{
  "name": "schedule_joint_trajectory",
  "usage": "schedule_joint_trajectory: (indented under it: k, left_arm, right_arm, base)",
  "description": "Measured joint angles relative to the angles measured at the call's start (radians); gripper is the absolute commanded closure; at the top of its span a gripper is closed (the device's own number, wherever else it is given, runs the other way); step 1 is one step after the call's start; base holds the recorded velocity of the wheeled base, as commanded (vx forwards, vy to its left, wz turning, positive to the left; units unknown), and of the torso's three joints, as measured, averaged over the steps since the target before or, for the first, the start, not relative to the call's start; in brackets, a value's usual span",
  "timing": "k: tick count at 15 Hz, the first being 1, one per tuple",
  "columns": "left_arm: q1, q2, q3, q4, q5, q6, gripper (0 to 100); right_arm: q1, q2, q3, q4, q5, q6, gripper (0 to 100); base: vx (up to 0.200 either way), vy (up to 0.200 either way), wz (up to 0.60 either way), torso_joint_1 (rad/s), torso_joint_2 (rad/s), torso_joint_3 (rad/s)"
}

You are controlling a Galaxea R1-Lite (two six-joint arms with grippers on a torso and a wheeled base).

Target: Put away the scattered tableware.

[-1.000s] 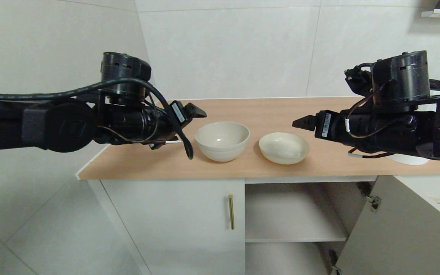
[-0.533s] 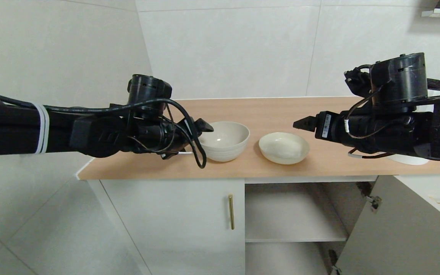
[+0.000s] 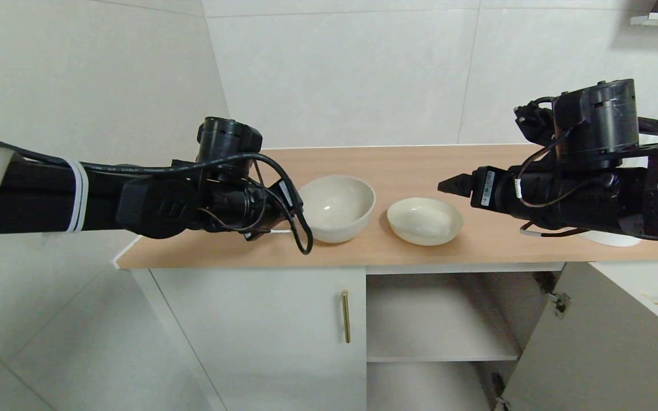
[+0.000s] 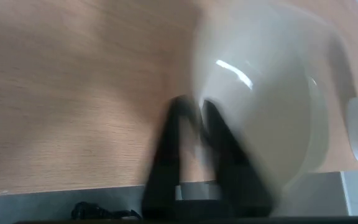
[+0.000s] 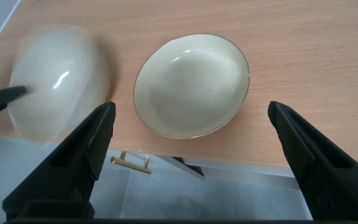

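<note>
The left gripper [image 3: 299, 201] is at the left rim of the deep cream bowl [image 3: 337, 208], its fingers [image 4: 173, 146] nearly closed and pinching the rim between them, one inside and one outside. The bowl is near the front edge of the wooden surface [image 3: 409, 162], just beside a shallow cream dish [image 3: 425, 221] on its right. The right gripper [image 3: 449, 184] hovers just right of the dish, fingers [image 5: 86, 149] spread wide, empty. Below, a cupboard door [image 3: 580, 337] stands open

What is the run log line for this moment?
left gripper: shut on deep bowl rim | right gripper: open, clear of shallow bowl | cupboard: door open
</note>
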State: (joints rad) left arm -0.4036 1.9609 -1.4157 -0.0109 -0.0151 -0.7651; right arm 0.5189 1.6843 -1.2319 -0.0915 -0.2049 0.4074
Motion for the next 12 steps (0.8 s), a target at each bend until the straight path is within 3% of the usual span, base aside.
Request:
schedule_joint_trajectory:
  k: [8,12]
  left_arm:
    - [0.0,-0.014,0.0,0.002,0.0,-0.001,100]
    - [0.0,-0.04,0.014,0.007,-0.019,0.0,100]
  right_arm:
    - [-0.001,0.021,-0.011,0.004,-0.004,0.0,0]
    - [-0.014,0.132,-0.077,0.001,-0.161,-0.003,0]
  base:
    - [0.0,0.0,0.0,0.0,0.0,0.0]
    - [0.0,0.0,0.0,0.0,0.0,0.0]
